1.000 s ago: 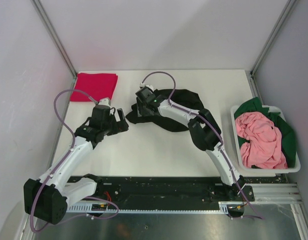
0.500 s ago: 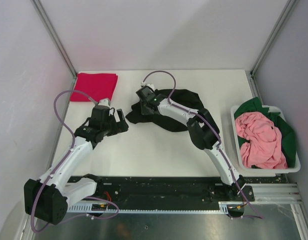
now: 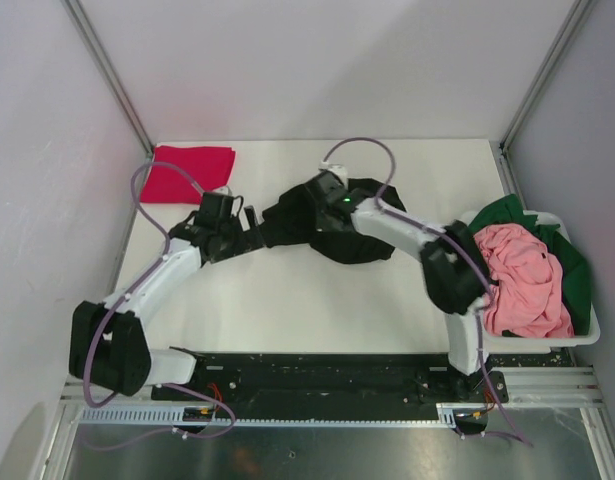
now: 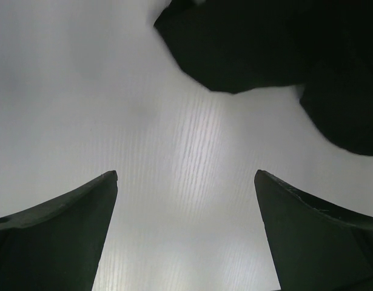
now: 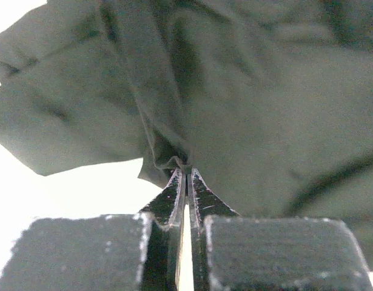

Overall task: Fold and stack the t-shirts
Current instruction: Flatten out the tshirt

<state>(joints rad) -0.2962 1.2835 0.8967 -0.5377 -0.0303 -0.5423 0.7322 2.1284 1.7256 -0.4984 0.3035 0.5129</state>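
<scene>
The black t-shirt lies crumpled at the middle of the table. My right gripper is shut on a bunched fold of it, and the cloth gathers right at the tips of that gripper. My left gripper stands open just left of the shirt's left edge. In the left wrist view, bare table lies between the fingers of this gripper, with the black cloth ahead of them. A crimson red t-shirt lies folded at the back left. The pink t-shirt and the dark green one lie in the basket.
The white plastic basket stands at the table's right edge, close to the right arm's elbow. Grey walls and metal posts close in the table at the back and on both sides.
My right gripper has shut on the black shirt and moved right with the fold. My left gripper has moved only a little, still beside the shirt's left edge.
</scene>
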